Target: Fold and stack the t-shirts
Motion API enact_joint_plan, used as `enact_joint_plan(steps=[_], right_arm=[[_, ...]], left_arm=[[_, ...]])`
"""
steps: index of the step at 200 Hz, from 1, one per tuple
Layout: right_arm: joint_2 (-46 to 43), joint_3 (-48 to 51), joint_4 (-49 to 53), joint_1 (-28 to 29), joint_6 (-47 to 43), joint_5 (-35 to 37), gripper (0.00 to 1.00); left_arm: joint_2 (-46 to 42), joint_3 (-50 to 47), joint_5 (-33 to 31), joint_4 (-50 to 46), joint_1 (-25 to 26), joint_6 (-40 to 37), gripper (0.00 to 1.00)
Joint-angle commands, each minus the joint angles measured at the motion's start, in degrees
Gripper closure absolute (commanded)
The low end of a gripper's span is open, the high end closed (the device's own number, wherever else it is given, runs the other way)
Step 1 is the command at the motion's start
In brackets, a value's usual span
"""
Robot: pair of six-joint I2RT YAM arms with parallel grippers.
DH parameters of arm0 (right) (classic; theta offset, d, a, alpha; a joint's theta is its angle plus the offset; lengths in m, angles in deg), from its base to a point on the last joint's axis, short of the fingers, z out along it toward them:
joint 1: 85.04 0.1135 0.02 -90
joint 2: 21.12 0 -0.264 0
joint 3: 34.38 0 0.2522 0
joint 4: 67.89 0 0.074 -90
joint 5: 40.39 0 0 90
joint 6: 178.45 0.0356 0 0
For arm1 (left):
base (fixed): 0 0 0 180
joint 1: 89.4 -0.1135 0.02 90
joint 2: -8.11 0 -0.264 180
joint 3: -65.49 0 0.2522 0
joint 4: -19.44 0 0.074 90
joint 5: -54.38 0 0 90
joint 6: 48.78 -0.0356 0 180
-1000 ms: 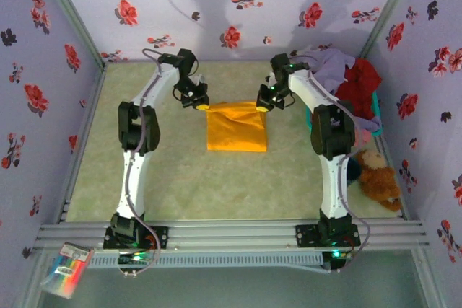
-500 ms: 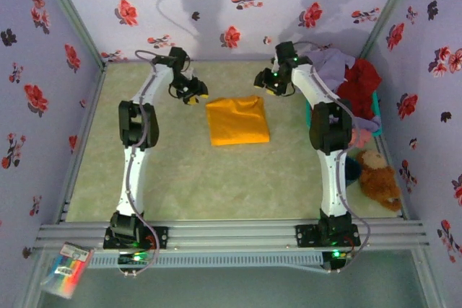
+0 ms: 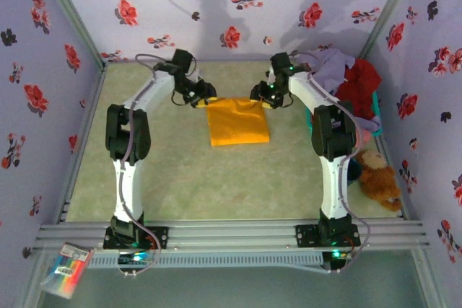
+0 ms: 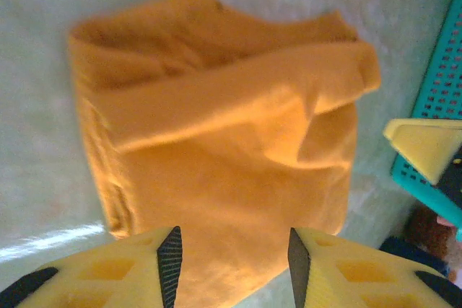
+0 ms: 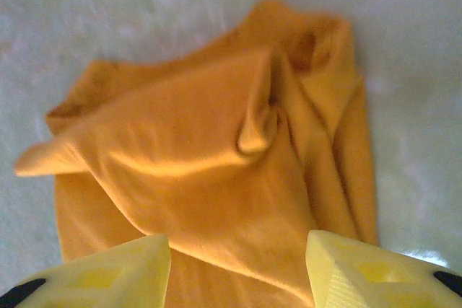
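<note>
- Since a second ago, both grippers have let go of the far corners of the orange-yellow t-shirt (image 3: 237,122), swung out, and come back in. The shirt now sits slightly skewed instead of square.
- The left gripper (image 3: 204,99) is at the shirt's far-left corner. In its wrist view the left gripper (image 4: 234,265) has its jaws released with nothing pinched, and the cloth lies below the gap.
- The right gripper (image 3: 261,100) is at the far-right corner. In its wrist view the right gripper (image 5: 238,265) is also spread wide and holds nothing.
- The orange-yellow t-shirt (image 4: 224,142) lies on the tabletop (image 3: 216,185), mid-width and toward the far edge. It's folded to a rough rectangle.
- From the right wrist, the top layer of the orange-yellow t-shirt (image 5: 216,156) looks rumpled, with a loose flap sticking up.
- Progress, my call: you have one shirt roughly folded and three to go, so you're about a quarter done. The fold may want a tidy, and nothing is stacked on it yet.
- The rest are heaped in the teal basket (image 3: 375,104) at the tabletop's right edge near the far corner: the lavender t-shirt (image 3: 328,66), the red t-shirt (image 3: 359,84), and a sliver of the pink t-shirt (image 3: 367,129). All three are unfolded.
- Counts: four t-shirts, one of each colour; one basket; one teddy bear (image 3: 377,174) at the right edge; two arms.
</note>
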Motion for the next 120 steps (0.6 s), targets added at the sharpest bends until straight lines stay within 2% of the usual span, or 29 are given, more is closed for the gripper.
enact_joint_plan(steps=[1,29,59,90,120], right_arm=[[-3.2,6.7,-3.9,0.8,3.0,-2.3,0.47],[-4.8,13.0,-4.5,2.5,3.1,-2.9,0.48],[-9.0,21.5,-3.2,5.2,2.9,-1.8,0.48],[-17.4,33.7,-4.4,8.6,4.9,-0.7,0.48],[-27.4,41.5,-4.4,11.5,7.6,-0.5,0.48]], left_arm=[[-1.2,-8.6,1.1,8.3,1.0,4.8,0.54],[-1.1,-14.0,0.7,11.4,2.5,5.8,0.54],[-3.0,-19.7,-1.8,10.6,3.7,5.3,0.61],[-8.9,-28.1,-4.7,7.8,4.5,3.5,0.61],[-15.1,-34.6,-6.1,2.4,4.7,-0.9,0.58]])
